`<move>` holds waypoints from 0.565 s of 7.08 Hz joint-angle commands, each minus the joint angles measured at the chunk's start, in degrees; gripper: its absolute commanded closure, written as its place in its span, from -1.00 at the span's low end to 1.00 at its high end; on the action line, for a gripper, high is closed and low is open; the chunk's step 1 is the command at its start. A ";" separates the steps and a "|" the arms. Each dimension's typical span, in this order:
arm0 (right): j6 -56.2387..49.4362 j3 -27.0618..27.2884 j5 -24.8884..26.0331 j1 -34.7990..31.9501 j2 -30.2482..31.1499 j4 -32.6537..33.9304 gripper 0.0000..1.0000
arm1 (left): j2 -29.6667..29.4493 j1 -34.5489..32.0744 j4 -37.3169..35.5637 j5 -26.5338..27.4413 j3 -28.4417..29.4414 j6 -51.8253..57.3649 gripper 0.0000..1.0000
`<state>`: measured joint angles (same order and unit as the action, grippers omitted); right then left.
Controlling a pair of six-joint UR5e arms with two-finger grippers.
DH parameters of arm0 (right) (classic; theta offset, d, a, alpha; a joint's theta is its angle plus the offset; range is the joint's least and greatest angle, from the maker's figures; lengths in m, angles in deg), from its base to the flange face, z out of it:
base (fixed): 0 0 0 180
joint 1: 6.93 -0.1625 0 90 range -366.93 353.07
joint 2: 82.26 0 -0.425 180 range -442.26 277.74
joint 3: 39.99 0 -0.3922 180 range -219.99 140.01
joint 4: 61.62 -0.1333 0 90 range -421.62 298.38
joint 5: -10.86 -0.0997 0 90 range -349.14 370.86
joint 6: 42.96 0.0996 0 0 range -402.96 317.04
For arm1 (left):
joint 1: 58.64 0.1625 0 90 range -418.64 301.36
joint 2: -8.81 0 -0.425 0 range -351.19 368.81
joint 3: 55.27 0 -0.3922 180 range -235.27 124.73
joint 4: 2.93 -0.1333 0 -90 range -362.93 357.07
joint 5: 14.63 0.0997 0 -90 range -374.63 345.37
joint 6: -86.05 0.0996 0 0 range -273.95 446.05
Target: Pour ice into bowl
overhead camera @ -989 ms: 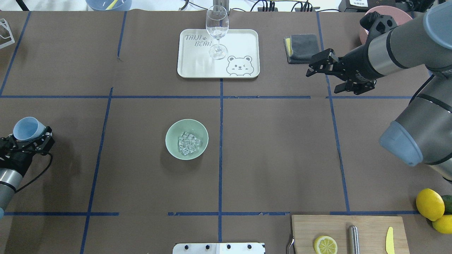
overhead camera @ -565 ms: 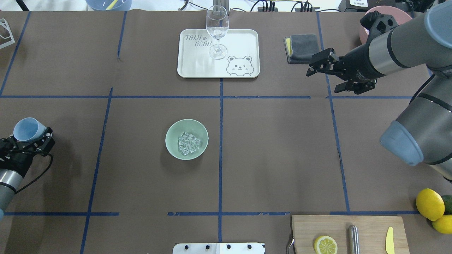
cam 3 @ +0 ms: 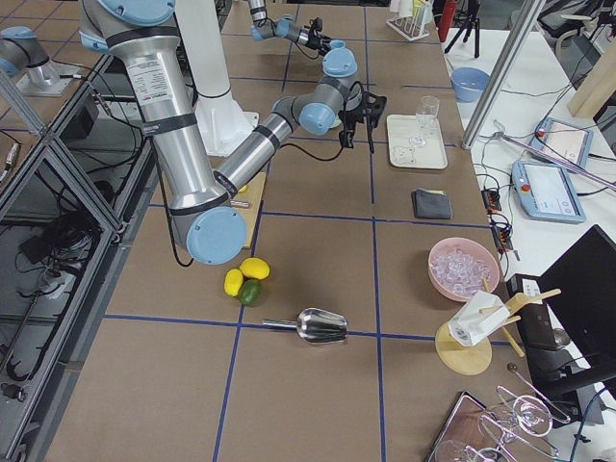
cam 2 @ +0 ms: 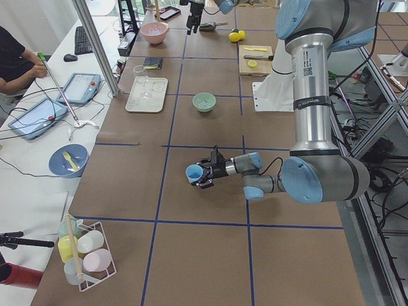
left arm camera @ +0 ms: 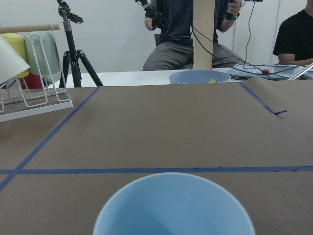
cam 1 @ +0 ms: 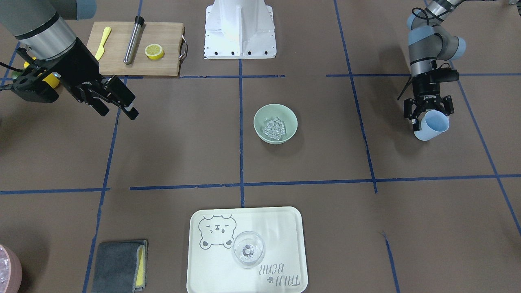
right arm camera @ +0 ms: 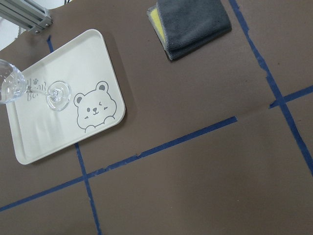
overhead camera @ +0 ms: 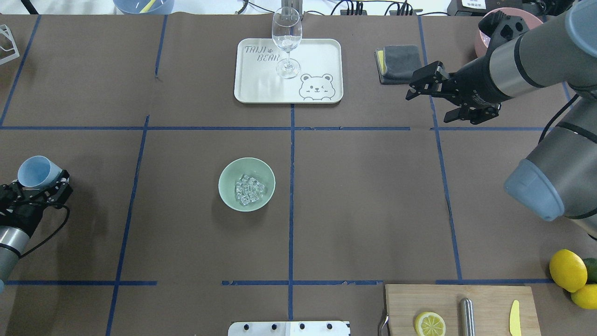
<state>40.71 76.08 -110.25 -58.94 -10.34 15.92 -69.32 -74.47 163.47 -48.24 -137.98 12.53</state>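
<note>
Near the middle of the table (overhead camera: 364,196), one pale mint-green bowl (overhead camera: 246,184) stands upright, and the ice (overhead camera: 248,190) lies in it as a single small heap of clear cubes; their exact number cannot be made out. There are two grippers. The left gripper (overhead camera: 44,189) sits low at the robot's left edge, well apart from the bowl, its fingers open around one light blue cup (overhead camera: 35,171), which is tipped on its side; from the left wrist camera the cup's interior looks bare. The right gripper (overhead camera: 436,95) hangs above the far right part of the table with its jaws spread and nothing between them.

On the far side, one cream tray (overhead camera: 317,51) with a bear drawing carries one clear wine glass (overhead camera: 286,39), upright. Just beside the tray lies one folded grey cloth (overhead camera: 401,63). One wooden cutting board (overhead camera: 485,303) at the near right holds one lemon half (overhead camera: 429,324), one metal cylinder (overhead camera: 467,316) and one yellow knife (overhead camera: 514,318). Near the board are two whole lemons (overhead camera: 567,269) and one lime (overhead camera: 591,269).
</note>
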 commanded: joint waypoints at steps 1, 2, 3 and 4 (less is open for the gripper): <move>0.09 0.13 0.00 -0.02 -0.03 0.07 -1.00 | 0.25 1.14 0.07 1.00 -0.25 -0.04 -1.00; 0.09 0.04 0.00 -0.02 -0.03 0.07 -1.00 | 0.78 2.02 0.67 1.27 -0.34 -0.04 -1.00; 0.09 0.13 0.00 -0.02 -0.03 0.07 -1.00 | 1.13 2.99 1.12 1.36 -0.34 -0.04 -1.00; 0.00 0.22 0.00 -0.02 -0.03 0.07 -1.00 | 1.83 3.61 1.12 1.36 -0.34 -0.04 -1.00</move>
<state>40.78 76.21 -110.25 -58.96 -10.37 15.99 -68.19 -71.76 164.38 -46.97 -138.30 12.49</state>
